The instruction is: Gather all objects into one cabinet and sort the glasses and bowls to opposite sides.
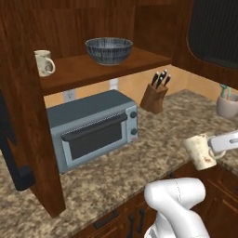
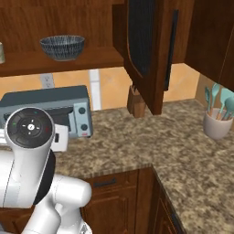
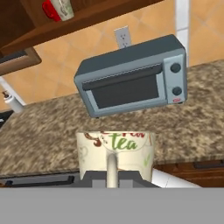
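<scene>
Cream mug (image 3: pixel 115 158) with "tea" lettering sits right at the hand camera, handle facing the lens; gripper (image 3: pixel 112 177) is pinched on that handle. In the left base view the same mug (image 1: pixel 201 151) hangs tilted in the air above the front edge of the granite counter (image 1: pixel 153 153), carried at the end of the white arm (image 1: pixel 179 204). Nothing beneath it but counter and drawer fronts.

Outward from the hand: grey toaster oven (image 1: pixel 93 128) stands on the counter under the cabinet shelf (image 1: pixel 93 69). Knife block (image 1: pixel 154 95) sits to its right against the wall; beige utensil pot (image 1: pixel 228 104) with teal tools is well apart at the far right.

On the shelf: dark ribbed bowl (image 1: pixel 109 50) toward the right half, second cream mug (image 1: pixel 44 62) at the left end, near the thick side panel. Red mug (image 3: pixel 52 9) shows at the top of the hand view on a wooden shelf; which compartment, I cannot tell.

Step in hand, as I judge it: transport of a gathered mug toward the cabinet. Bowl right, mug left, so the sort is already laid out. Next move calls for a lift above shelf height and a swing left, clearing the toaster top, then setting down beside the shelved mug, away from the bowl.
</scene>
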